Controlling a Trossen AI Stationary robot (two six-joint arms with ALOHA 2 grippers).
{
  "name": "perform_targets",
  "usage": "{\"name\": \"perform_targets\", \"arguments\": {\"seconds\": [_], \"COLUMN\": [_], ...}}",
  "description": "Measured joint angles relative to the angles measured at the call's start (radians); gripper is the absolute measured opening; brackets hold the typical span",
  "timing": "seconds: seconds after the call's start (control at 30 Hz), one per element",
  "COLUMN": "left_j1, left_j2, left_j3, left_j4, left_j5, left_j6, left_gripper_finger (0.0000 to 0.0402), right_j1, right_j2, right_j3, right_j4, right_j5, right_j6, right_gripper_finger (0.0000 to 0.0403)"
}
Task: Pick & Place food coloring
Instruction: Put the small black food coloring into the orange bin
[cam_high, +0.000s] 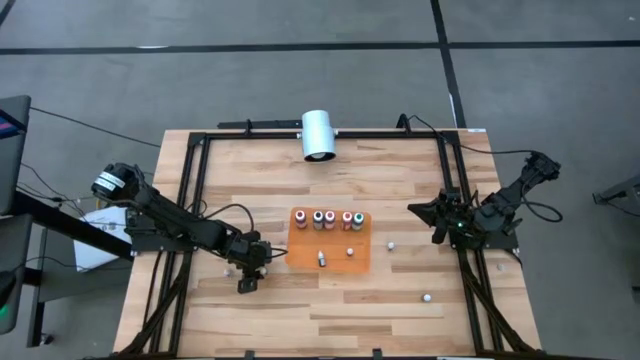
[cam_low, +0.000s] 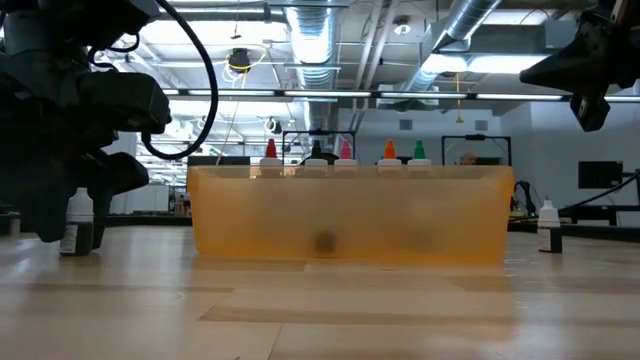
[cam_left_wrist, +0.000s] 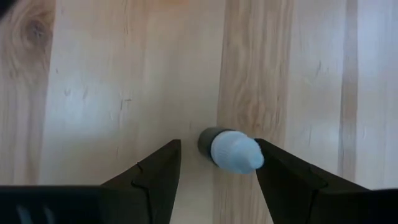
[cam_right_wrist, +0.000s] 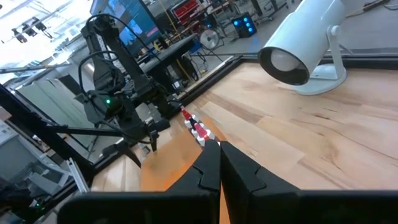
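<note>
The left gripper hangs low over the wooden table, just left of the orange mat, and its own arm hides whatever sits under it from above. Its wrist camera fills that gap: the two dark fingers stand spread apart with a small white-capped bottle between them, lying nearer one finger, though whether either finger touches it is hard to judge. At table height the same arm blocks most of the left side, and a pale bottle with a dark lower band shows just behind it. On the mat, a row of food coloring bottles stands along the far edge, their coloured tops peeking over the mat's blurred near rim. Two more small things on the mat's near half are too tiny to identify. The white lamp stands at the table's far edge. Further right, two small white bottles stand on bare wood. The right gripper waits above the right edge of the table, fingers pressed together, holding nothing.
</note>
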Motion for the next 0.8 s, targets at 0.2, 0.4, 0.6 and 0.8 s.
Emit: {"name": "perform_targets", "arguments": {"seconds": [0.2,0.4,0.6,0.8], "left_j1": [0.000,0.000,0.000,0.000], "left_j2": [0.000,0.000,0.000,0.000], "left_j3": [0.000,0.000,0.000,0.000], "left_j4": [0.023,0.014,0.014,0.014], "left_j5": [-0.004,-0.005,-0.003,0.009], "left_j6": [-0.008,-0.014,-0.042,-0.042], "left_gripper_finger": [0.0194,0.0194,0.0178,0.0106], "right_j1": [0.000,0.000,0.000,0.000], "right_j2": [0.000,0.000,0.000,0.000], "right_j3": [0.000,0.000,0.000,0.000], "right_j4": [0.000,0.000,0.000,0.000], "right_j5": [0.000,0.000,0.000,0.000], "right_j6": [0.000,0.000,0.000,0.002], "right_gripper_finger": [0.0001,0.0001,0.0001,0.0001]}}
